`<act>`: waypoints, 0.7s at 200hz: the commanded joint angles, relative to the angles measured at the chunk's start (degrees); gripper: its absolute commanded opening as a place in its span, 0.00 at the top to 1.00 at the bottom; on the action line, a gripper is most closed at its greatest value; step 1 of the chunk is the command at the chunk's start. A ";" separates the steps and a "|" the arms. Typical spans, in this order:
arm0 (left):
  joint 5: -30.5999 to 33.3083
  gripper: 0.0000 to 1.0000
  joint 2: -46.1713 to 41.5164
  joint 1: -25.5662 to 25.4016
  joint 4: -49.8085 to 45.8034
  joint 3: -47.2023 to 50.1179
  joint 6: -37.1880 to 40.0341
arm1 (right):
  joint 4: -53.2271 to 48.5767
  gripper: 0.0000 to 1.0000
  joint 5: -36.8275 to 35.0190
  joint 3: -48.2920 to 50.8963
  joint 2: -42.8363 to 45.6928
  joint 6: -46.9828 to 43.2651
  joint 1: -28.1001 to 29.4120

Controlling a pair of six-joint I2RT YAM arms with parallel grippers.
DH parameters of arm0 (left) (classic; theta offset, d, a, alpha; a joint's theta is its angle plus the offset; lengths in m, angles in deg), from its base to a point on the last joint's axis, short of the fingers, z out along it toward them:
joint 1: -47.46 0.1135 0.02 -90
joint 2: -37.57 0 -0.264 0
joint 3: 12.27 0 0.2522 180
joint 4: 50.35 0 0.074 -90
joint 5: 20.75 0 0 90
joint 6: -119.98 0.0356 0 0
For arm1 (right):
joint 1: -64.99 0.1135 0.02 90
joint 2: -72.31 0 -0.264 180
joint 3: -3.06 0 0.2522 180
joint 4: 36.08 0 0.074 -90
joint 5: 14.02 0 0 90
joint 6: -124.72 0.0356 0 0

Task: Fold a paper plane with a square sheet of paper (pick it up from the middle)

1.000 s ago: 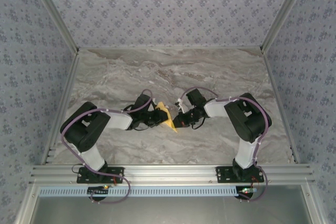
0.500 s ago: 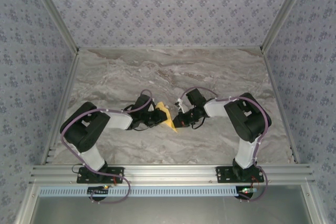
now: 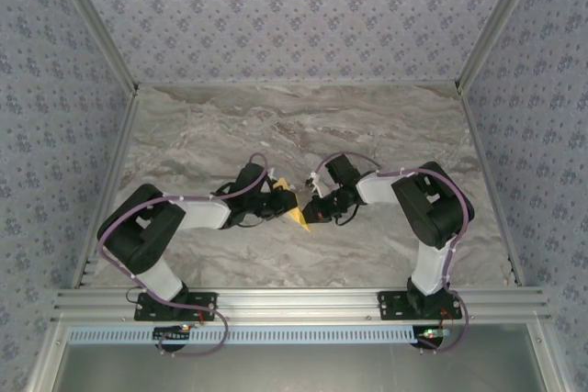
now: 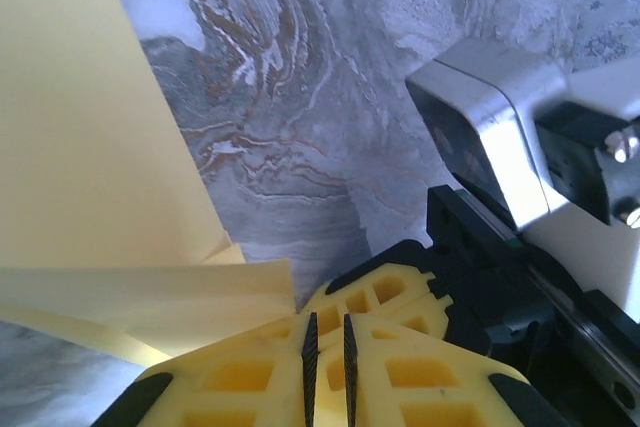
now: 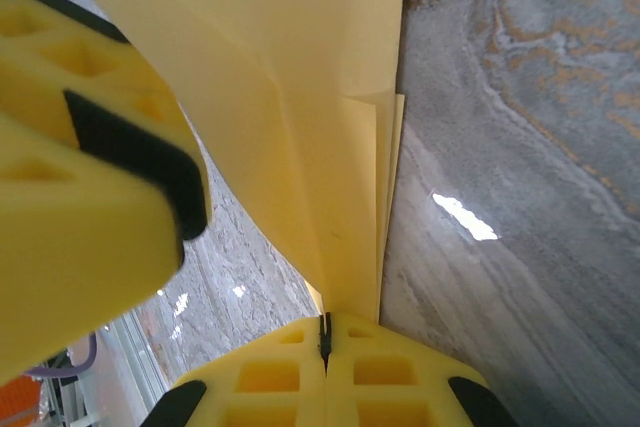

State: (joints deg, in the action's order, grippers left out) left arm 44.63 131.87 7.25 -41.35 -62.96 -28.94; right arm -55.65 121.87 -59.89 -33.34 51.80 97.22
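Top external view places the yellow sheet near the middle of the marble table, a little toward 6 o'clock. It is held up between the two arms, already folded into a narrow wedge whose tip points to about 5 o'clock. The left gripper comes at it from 9 o'clock and the right gripper from 3 o'clock, their tips almost meeting. In the right wrist view the right fingers are pressed flat together, and the paper's lower edge runs down into the seam between them — a pinch on several stacked layers, whose edges show staggered just above. In the left wrist view the left fingers stand nearly together, with only a thin slit between the pads. The folded flaps reach their tips from 9 o'clock, but I cannot tell whether a layer sits in that slit. The right wrist's camera housing sits close by at 2 o'clock. The main risks, as I judge them, come from how thin the paper is and how close the tools are. If the arms pull apart while both grip, the paper could tear at the crease. If one hold is only partial, the flaps may spring open and the layers slide out of line — leaving a crooked plane. With the tips this near each other, a small sideways error could knock finger against finger and crumple the fold.
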 commanded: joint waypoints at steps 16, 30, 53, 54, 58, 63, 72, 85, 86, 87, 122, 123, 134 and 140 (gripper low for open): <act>-0.72 0.81 2.71 -0.32 0.81 -2.08 1.35 | -3.51 0.97 -2.32 -0.34 -2.46 -0.86 0.20; 0.30 0.81 2.99 -0.34 -0.49 -2.44 1.69 | -3.69 0.97 -2.37 -0.38 -2.48 -0.91 0.23; 1.63 0.81 3.42 -0.36 -1.56 -2.58 1.98 | -3.91 0.97 -2.29 -0.60 -2.62 -1.07 0.20; 1.70 0.82 3.43 -0.38 -1.62 -2.60 1.97 | -3.98 0.97 -2.29 -0.58 -2.63 -1.08 0.20; 1.91 0.82 3.51 -0.36 -1.75 -2.67 1.96 | -4.00 0.97 -2.29 -0.62 -2.64 -1.09 0.20; 2.22 0.82 3.56 -0.36 -1.88 -2.70 1.97 | -4.06 0.97 -2.29 -0.64 -2.70 -1.09 0.24; 2.70 0.82 3.76 -0.32 -2.36 -2.71 2.02 | -4.23 0.96 -2.48 -0.64 -2.81 -1.09 0.25; 3.12 0.82 3.94 -0.32 -2.55 -2.62 1.96 | -4.34 0.95 -2.55 -0.67 -2.90 -1.11 0.23; 3.19 0.82 3.95 -0.32 -2.55 -2.58 1.96 | -4.32 0.95 -2.55 -0.66 -2.90 -1.10 0.21; 3.23 0.82 3.95 -0.31 -2.59 -2.56 1.96 | -4.36 0.95 -2.51 -0.65 -2.90 -1.09 0.21; 4.25 0.82 4.15 -0.25 -3.32 -2.44 2.13 | -4.35 0.92 -2.56 -0.63 -2.99 -1.09 0.22; 4.24 0.82 4.14 -0.23 -3.33 -2.45 2.14 | -4.33 0.92 -2.56 -0.64 -2.99 -1.09 0.25; 4.40 0.82 4.30 -0.25 -3.34 -2.36 2.14 | -4.37 0.91 -2.56 -0.61 -2.99 -1.12 0.20; 4.53 0.82 4.36 -0.26 -3.49 -2.36 2.05 | -4.35 0.91 -2.56 -0.61 -2.99 -1.13 0.21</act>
State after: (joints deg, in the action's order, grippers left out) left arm 47.69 135.35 7.21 -43.44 -64.25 -28.09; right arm -57.18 121.93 -60.85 -33.78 51.76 97.22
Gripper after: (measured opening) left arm 0.182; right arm 0.085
